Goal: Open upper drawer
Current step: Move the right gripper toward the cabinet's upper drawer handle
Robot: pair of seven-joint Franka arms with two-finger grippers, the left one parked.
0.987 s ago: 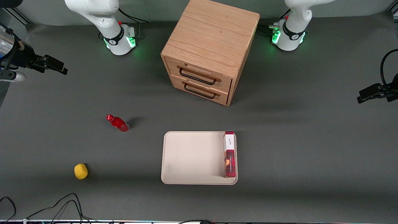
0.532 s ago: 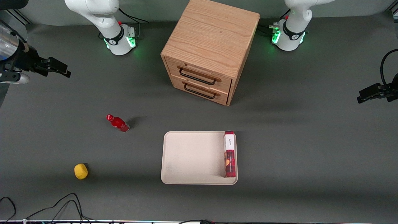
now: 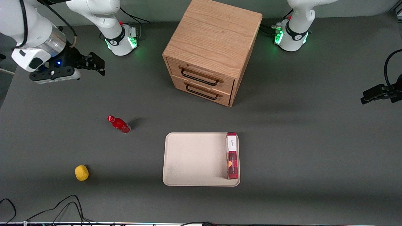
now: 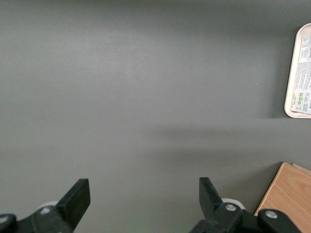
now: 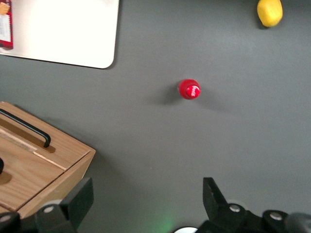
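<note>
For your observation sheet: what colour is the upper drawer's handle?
Black, clearest in the front view: the upper drawer's handle.

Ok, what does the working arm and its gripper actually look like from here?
The right arm has glossy white rounded shells and a silver metal ring at the wrist, with a black cable running along it. Below the ring sits a white block and a black camera mount showing a small blue light. The gripper is black with two angular fingers, set apart. The base glows green.

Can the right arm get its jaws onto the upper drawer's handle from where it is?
Probably yes. The gripper, jaws open, hangs above bare table toward the working arm's end; nothing stands between it and the upper drawer, whose handle is exposed.
</note>
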